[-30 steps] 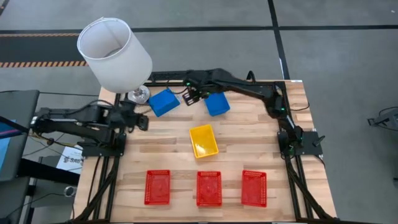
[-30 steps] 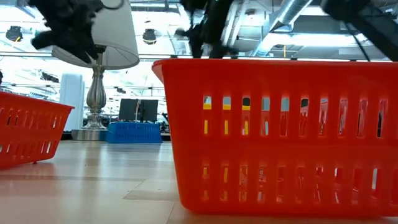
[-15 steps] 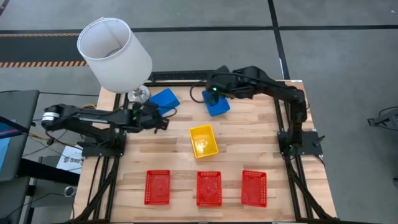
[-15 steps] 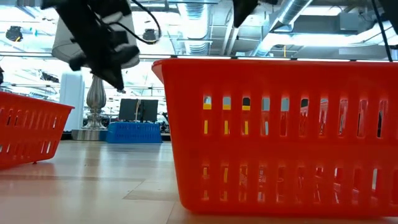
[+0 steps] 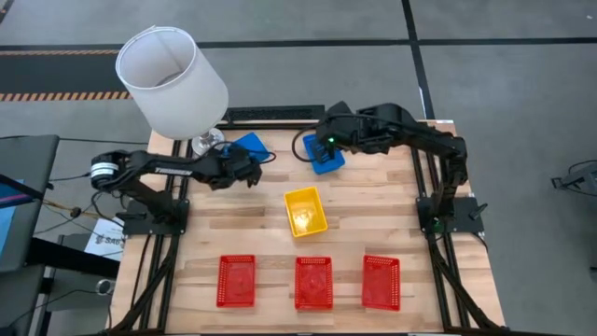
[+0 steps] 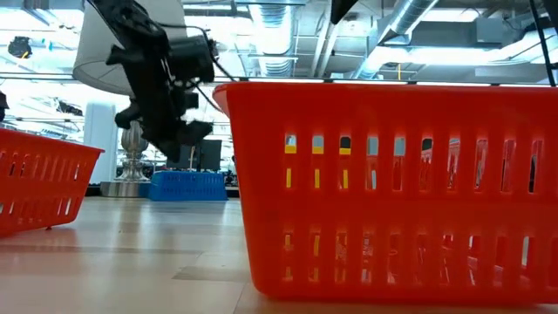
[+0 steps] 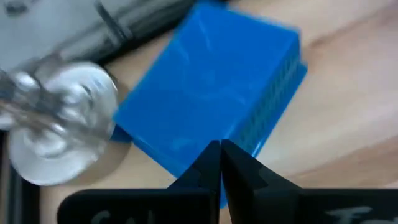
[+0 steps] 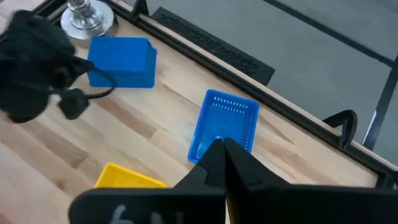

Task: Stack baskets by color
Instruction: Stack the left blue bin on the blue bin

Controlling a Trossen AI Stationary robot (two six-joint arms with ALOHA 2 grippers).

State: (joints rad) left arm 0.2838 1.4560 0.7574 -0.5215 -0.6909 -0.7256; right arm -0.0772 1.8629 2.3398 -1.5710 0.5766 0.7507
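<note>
1. Left gripper [image 5: 250, 172] hung over the near edge of the left blue basket [image 5: 246, 147], beside the lamp [image 5: 173, 82]; fingers pinched together, holding nothing.
2. Right gripper [image 5: 324, 142] hung over the right blue basket [image 5: 325, 155], fingers closed, empty.
3. Yellow basket [image 5: 305, 211] sat mid-desk [image 5: 373, 219]; three red baskets [image 5: 309, 282] lined the front.
</note>
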